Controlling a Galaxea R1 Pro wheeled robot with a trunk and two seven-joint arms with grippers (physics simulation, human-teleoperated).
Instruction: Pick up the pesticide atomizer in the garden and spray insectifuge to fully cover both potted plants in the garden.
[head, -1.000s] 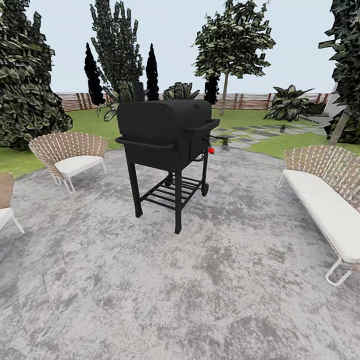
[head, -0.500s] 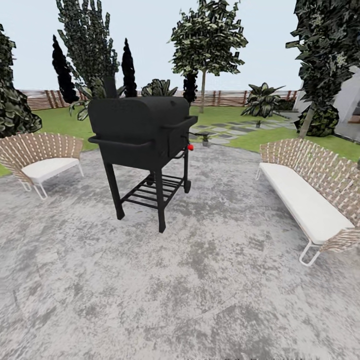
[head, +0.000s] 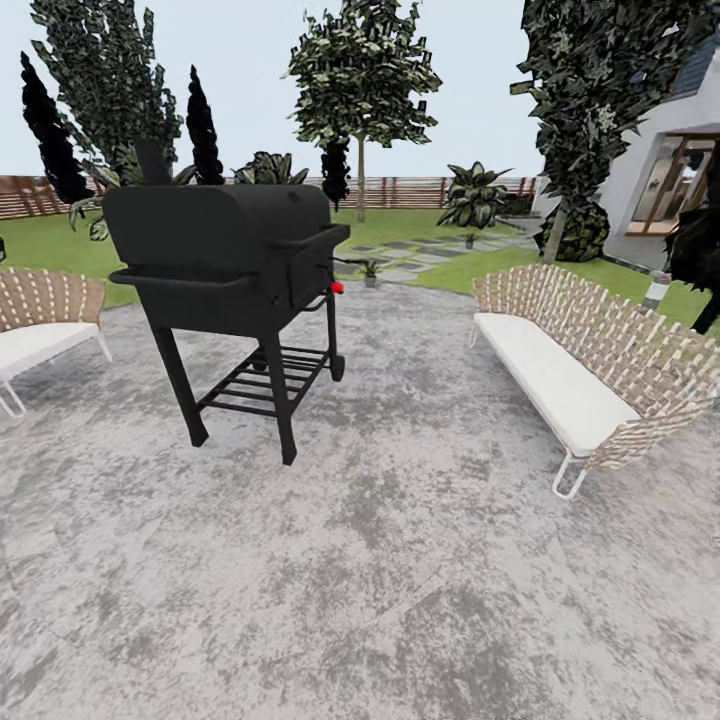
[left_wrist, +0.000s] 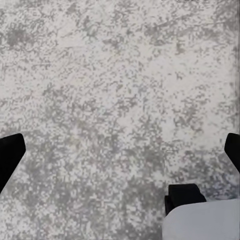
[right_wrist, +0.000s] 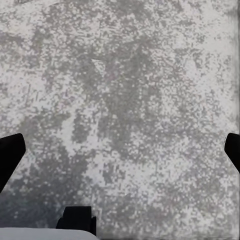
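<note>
Beneath me spreads the mottled grey round paved patch (head: 420, 560); my left gripper (left_wrist: 120, 150) and right gripper (right_wrist: 120, 150) both hang over it, black fingers spread wide, holding nothing. Farther on stands a boxy matte-black barbecue grill on thin legs (head: 225, 270), flanked by a woven wicker bench with a white cushion (head: 590, 370). Beyond, on the flat grey stepping stones (head: 420, 255), two small potted plants in low grey pots sit before the brown slatted wooden fence (head: 410, 190).

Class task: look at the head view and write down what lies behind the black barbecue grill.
Behind the grill stand dark conifers, a leafy bush and the wooden fence. Its body covers the lawn and whatever stands directly behind it.
</note>
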